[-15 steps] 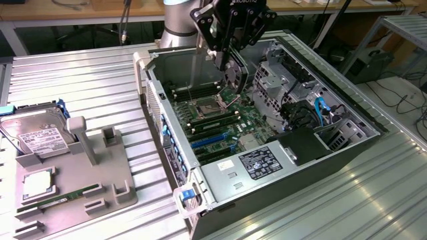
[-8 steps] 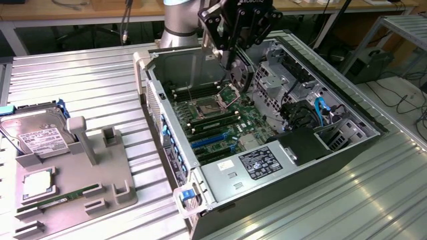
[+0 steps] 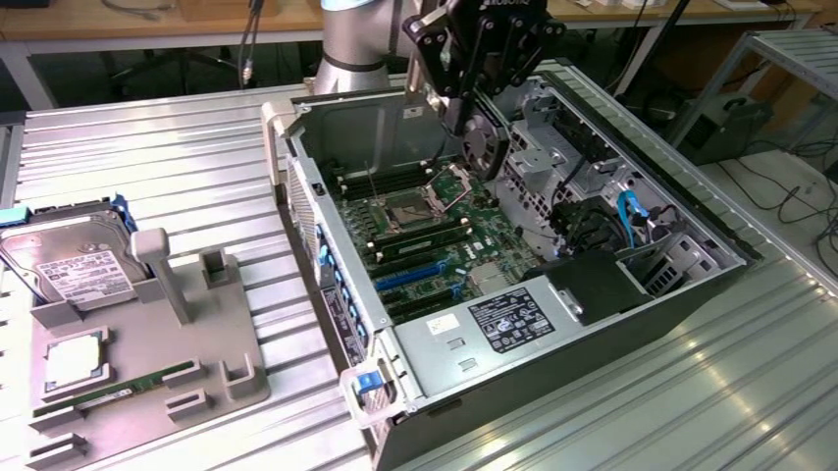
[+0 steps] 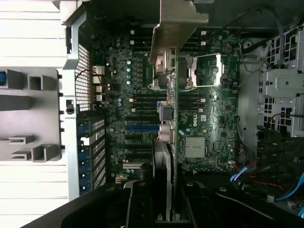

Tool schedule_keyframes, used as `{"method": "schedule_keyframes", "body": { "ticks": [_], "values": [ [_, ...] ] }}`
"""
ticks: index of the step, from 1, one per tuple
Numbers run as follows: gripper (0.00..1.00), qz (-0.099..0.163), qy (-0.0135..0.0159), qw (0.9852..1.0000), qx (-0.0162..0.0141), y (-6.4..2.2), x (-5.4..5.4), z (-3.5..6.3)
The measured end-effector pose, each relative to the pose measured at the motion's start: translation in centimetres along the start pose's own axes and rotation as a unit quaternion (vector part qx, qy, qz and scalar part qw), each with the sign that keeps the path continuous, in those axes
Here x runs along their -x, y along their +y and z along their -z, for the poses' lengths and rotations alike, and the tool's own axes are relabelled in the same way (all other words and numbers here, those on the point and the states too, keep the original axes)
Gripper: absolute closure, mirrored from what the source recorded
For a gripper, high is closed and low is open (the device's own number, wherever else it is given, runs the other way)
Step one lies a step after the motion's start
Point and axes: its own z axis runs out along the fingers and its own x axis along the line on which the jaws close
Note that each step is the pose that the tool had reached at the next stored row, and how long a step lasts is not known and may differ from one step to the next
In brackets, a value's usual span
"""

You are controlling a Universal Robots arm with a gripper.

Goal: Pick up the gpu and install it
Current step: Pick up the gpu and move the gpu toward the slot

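The gpu (image 3: 482, 152) hangs on edge from my gripper (image 3: 472, 106), which is shut on it, above the middle of the open computer case (image 3: 304, 147). In the wrist view the gpu (image 4: 166, 152) shows edge-on between the fingers of my gripper (image 4: 164, 211), and its silvery metal bracket (image 4: 178, 23) sticks out at the far end. The card is in the air over the motherboard (image 3: 419, 231), above the processor socket and clear of the board. The blue expansion slots (image 3: 408, 277) (image 4: 142, 127) lie off to one side of the card.
A grey parts holder (image 3: 196, 334) on the ribbed metal table at the exterior view's left carries a hard drive (image 3: 73, 260), a processor (image 3: 73, 358) and a green RAM stick (image 3: 118, 388). Drive cages and cables (image 3: 615, 226) fill the case's right side. The arm's base (image 3: 353, 39) stands behind the case.
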Motion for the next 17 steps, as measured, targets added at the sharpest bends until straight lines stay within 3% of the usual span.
{"method": "schedule_keyframes", "body": {
  "ticks": [17],
  "values": [
    [0.73,0.0,0.0,1.0,0.0,-0.01,2.8,-0.06]
  ]
}}
